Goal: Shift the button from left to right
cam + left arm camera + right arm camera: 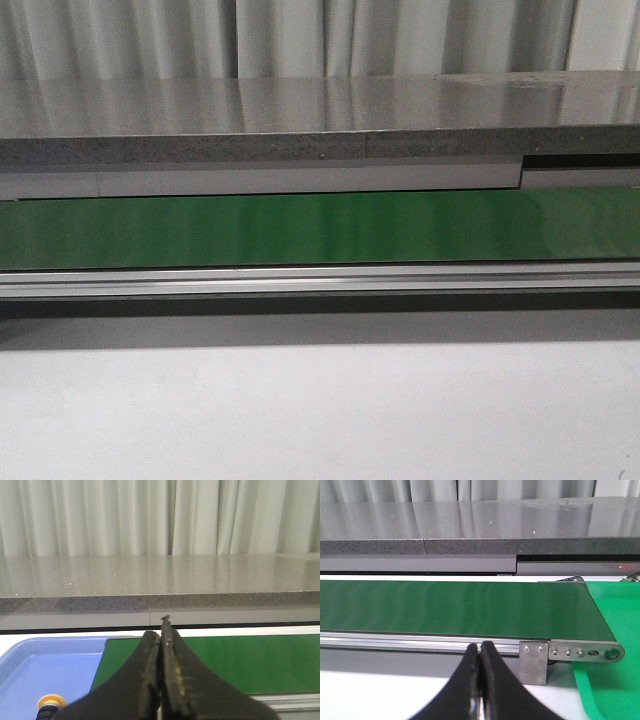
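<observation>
Green conveyor belt (pixel 320 228) ahead, button (pixel 51 703) in blue tray (pixel 30 665), both arms' fingers (pixel 150 680) together, holding nothing.

— What sort of place is this?
— A factory-style test cell: a green conveyor belt (pixel 320 228) on an aluminium frame (pixel 320 280), a grey speckled stone ledge (pixel 300 120) behind, and pale curtains (pixel 300 35) screening it off.

a long green conveyor belt (pixel 320 228) runs across the front view from 9 o'clock to 3 o'clock, a grey stone counter (pixel 300 120) behind it at 12 o'clock, pale curtains (pixel 300 35) beyond; a blue tray (pixel 45 665) touches the belt's one end, a green tray (pixel 615 625) the other end
</observation>
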### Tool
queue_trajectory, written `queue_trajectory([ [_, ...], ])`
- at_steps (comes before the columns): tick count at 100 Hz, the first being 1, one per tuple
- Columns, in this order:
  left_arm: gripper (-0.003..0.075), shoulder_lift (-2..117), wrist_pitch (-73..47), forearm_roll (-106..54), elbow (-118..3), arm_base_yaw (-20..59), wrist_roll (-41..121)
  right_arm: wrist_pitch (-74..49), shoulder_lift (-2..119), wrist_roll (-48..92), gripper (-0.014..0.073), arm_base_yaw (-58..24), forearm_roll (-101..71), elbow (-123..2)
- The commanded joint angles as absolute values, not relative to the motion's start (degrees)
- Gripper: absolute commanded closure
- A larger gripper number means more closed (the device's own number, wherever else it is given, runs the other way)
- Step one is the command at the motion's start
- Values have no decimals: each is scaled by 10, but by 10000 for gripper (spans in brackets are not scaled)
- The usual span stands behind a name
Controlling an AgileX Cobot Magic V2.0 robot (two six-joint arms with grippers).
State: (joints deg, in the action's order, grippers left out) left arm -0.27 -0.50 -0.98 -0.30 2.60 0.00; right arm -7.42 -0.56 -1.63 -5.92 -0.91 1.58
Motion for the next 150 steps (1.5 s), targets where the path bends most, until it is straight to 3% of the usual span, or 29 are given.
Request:
queue_trajectory([
  [1,741,-21,43,-10,31,31,-8,-23,-5,-16,661,-60,-9,7],
  [72,741,-21,41,-32,17,31,-8,-23,-5,-16,661,-60,-9,7],
  [100,741,20,-113,-42,-119,31,-8,-23,-5,-16,661,-60,-9,7],
  [129,741,193,-368,-31,-313,31,-8,-23,-5,-16,661,-60,-9,7],
  [150,741,300,-427,-31,-392,31,-8,-23,-5,-16,661,-60,-9,7],
])
